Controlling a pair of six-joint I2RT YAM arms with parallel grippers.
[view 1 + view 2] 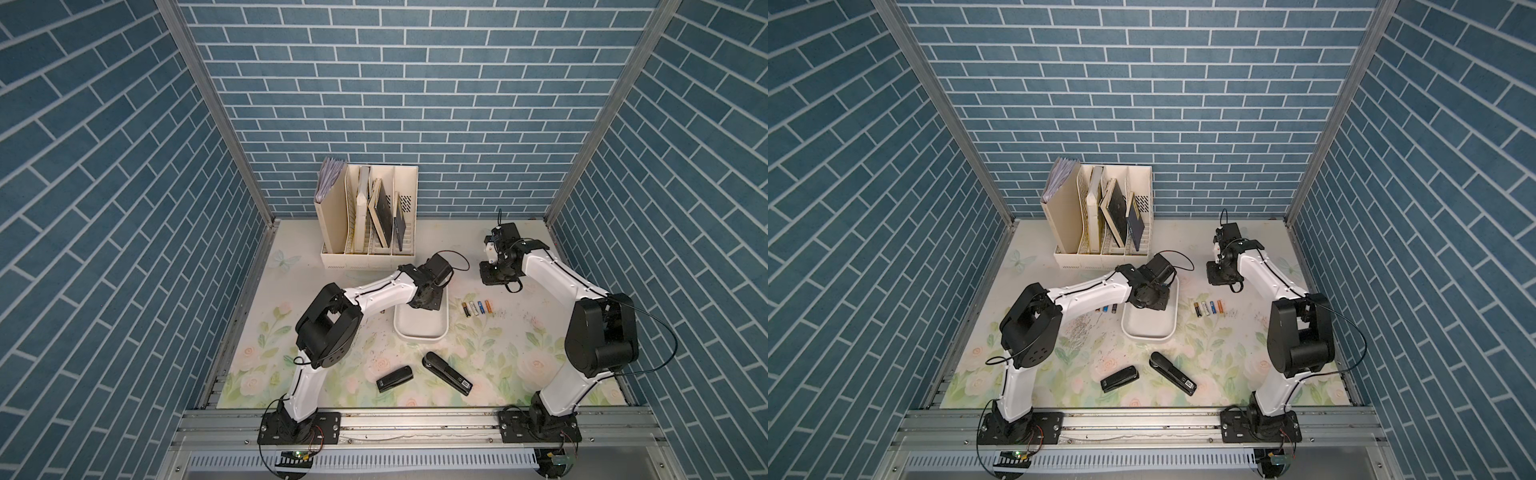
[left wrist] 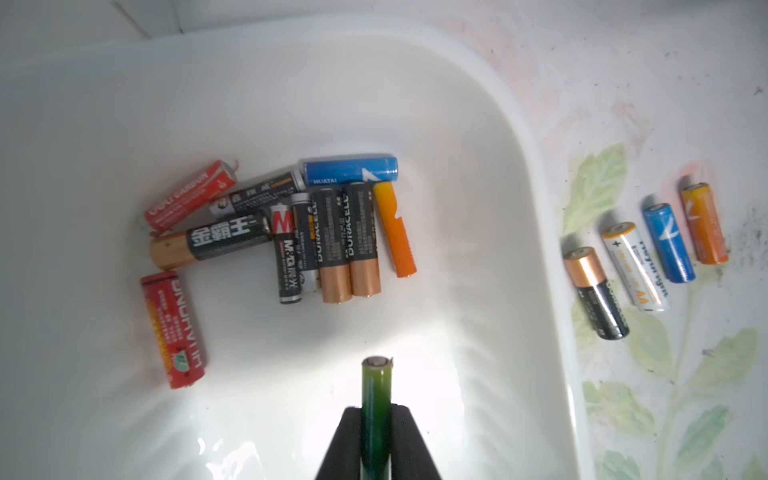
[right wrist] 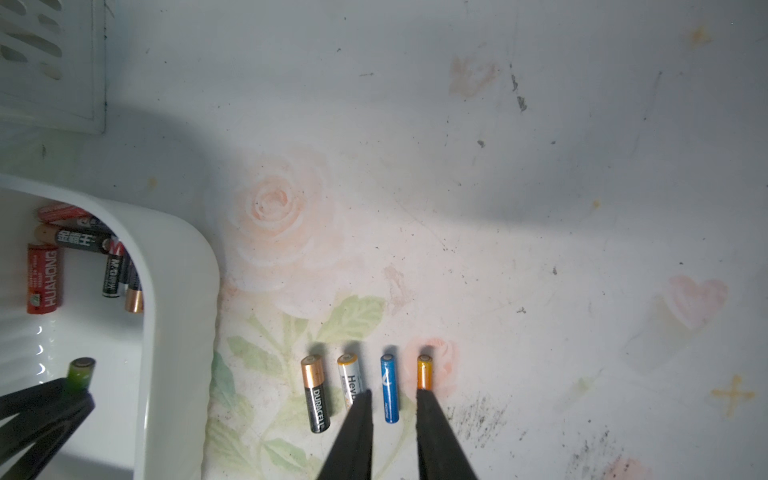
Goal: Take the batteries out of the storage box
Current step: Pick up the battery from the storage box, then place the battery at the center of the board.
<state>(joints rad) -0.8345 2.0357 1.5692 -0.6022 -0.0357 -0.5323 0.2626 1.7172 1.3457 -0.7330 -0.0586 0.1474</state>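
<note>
The storage box (image 1: 419, 332) (image 2: 536, 199), a shallow white tray, sits mid-table. Several batteries (image 2: 324, 232) with red, black-and-gold, blue and orange wrappers lie clustered inside it. My left gripper (image 2: 376, 409) is above the box floor, shut on a green battery (image 2: 376, 386) that sticks out past the fingertips; the right wrist view shows that green battery (image 3: 81, 374) too. Right of the box, several batteries (image 1: 476, 308) (image 3: 316, 395) lie in a row on the mat. My right gripper (image 3: 392, 395) hangs open above that row, holding nothing.
A cream file holder (image 1: 368, 216) with books stands at the back. Two black staplers (image 1: 395, 378) (image 1: 448, 372) lie near the front. A few more batteries (image 1: 1106, 308) lie left of the box, beside the left arm. Blue brick-patterned walls enclose the floral mat.
</note>
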